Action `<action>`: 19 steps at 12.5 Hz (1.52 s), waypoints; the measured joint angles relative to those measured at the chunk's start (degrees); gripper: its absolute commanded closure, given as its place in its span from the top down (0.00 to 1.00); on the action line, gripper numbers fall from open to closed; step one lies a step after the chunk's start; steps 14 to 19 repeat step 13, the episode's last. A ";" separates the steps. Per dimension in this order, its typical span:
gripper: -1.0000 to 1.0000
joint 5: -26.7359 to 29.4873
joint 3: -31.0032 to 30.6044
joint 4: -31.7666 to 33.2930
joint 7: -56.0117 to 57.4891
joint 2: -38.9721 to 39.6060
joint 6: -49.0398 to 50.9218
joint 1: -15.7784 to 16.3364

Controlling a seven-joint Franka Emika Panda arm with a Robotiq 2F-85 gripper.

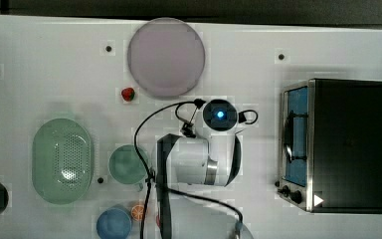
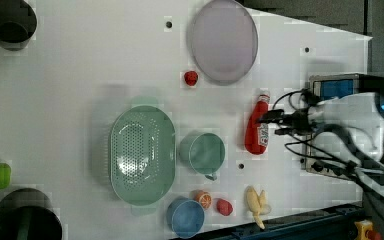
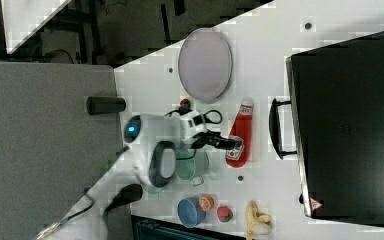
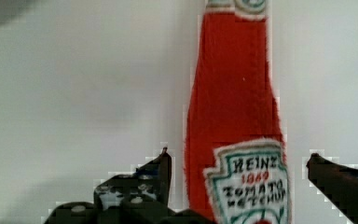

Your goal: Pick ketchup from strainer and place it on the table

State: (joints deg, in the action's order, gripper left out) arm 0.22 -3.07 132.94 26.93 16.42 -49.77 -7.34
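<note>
Now ketchup flat on table, between fingers of spread claw, untouched.

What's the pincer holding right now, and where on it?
Nothing. The pincer is open, its fingers either side of the ketchup at its label without clamping it. The bottle lies on the table, outside the strainer.

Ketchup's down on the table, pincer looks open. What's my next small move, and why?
Probably lift the pincer straight up. The ketchup lies flat on the table, outside the strainer, and both fingers stand apart from its sides, so a vertical retreat should avoid nudging it.
</note>
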 measured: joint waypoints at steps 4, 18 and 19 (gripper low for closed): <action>1.00 0.48 -0.60 -9.62 -4.21 -12.19 21.72 -0.34; 1.00 0.37 -0.87 -34.41 -12.74 -18.92 42.12 -0.87; 1.00 0.37 -0.87 -34.41 -12.74 -18.92 42.12 -0.87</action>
